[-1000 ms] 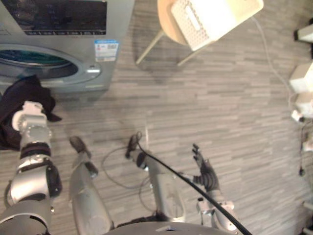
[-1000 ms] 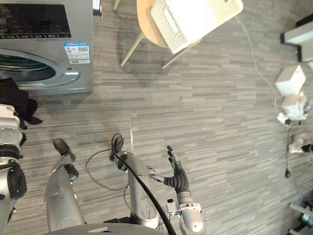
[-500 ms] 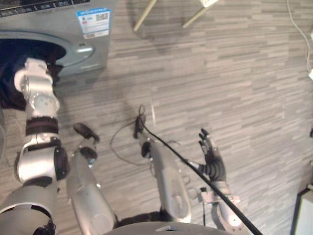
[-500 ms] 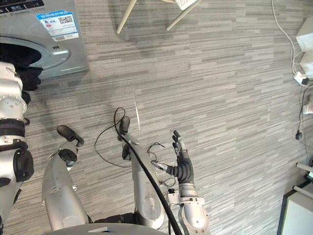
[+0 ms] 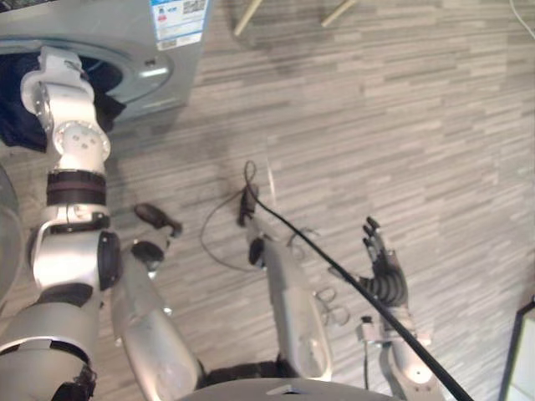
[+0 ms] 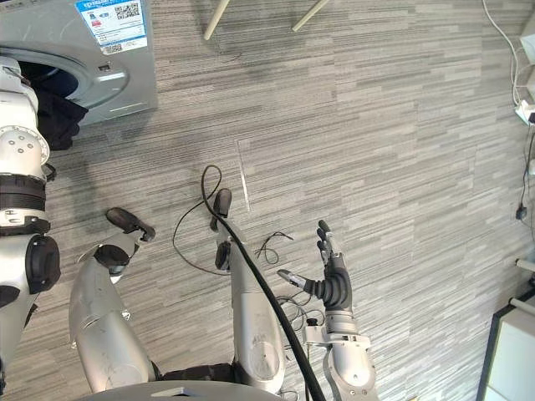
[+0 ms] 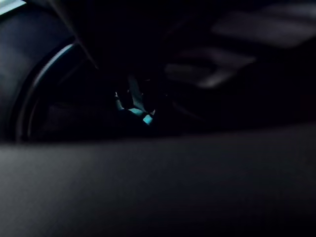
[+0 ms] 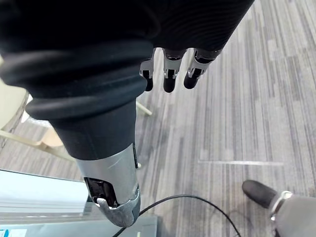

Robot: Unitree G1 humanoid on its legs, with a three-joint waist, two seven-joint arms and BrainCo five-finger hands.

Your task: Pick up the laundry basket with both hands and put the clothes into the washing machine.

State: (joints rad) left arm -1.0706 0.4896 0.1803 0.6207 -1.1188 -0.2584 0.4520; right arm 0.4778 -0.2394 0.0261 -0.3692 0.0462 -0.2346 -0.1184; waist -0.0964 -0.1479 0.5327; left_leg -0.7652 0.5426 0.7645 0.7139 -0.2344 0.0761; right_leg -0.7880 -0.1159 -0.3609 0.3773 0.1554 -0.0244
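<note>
Nearest: right hand [image 6: 334, 282], low over the floor [image 6: 401, 167] and well apart from the washer, fingers straight and spread, holding nothing.

Middle: left arm [image 5: 77, 146], stretched up to the washer [image 5: 117, 29]. Its wrist ends at the door opening and the left hand is buried among the dark clothes [image 5: 21, 125], so I cannot tell whether it is open or clasped. The clothes sit in the mouth of the drum, with a fold hanging out over the lower lip beside the arm. The left wrist view is dark, with a curved drum rim [image 7: 29, 103].

Farthest: two chair legs [image 6: 216, 17] beyond the washer.

Step in hand, as I judge it from here: loading. To do it well, push the bundle deep past the lip before letting go. Sweep in the hanging fold, then draw the hand straight back so nothing trails out. The right hand is best held clear of the door.
</note>
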